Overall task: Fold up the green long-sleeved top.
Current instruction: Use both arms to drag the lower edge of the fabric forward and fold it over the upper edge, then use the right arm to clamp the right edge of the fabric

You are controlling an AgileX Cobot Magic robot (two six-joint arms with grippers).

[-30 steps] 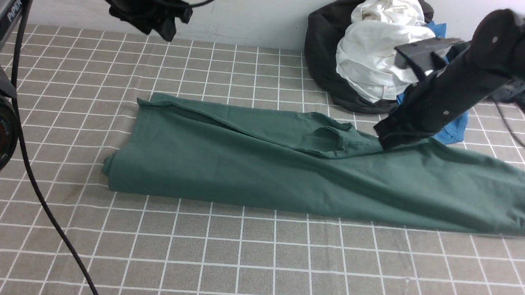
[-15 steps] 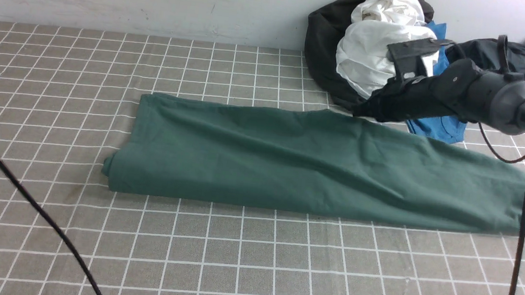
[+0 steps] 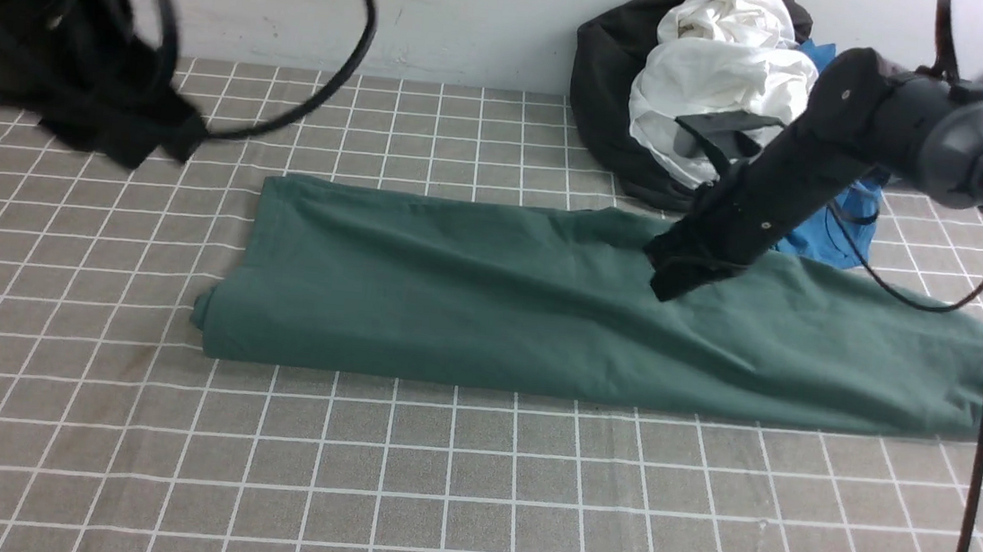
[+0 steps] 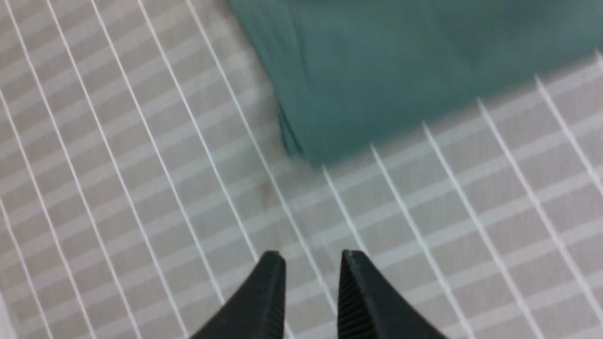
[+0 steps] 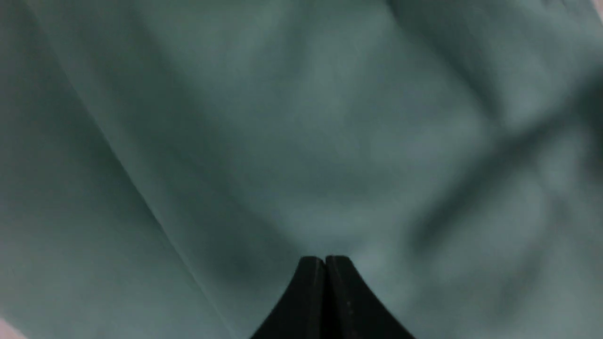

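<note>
One counter [image 3: 433, 505] carries the green long-sleeved top [image 3: 452, 308], its long axis nine to three o'clock. Right pincer [image 3: 667, 284], clenched empty, hangs over its two o'clock part, nearer; left pincer [image 4: 313, 256], parted and empty, hovers at ten o'clock.

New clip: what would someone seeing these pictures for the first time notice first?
The green long-sleeved top lies folded into a long band across the middle of the checked tablecloth. The right gripper, shut, points down at its middle, and a heap of white, black and blue clothes sits by the wall behind.
</note>
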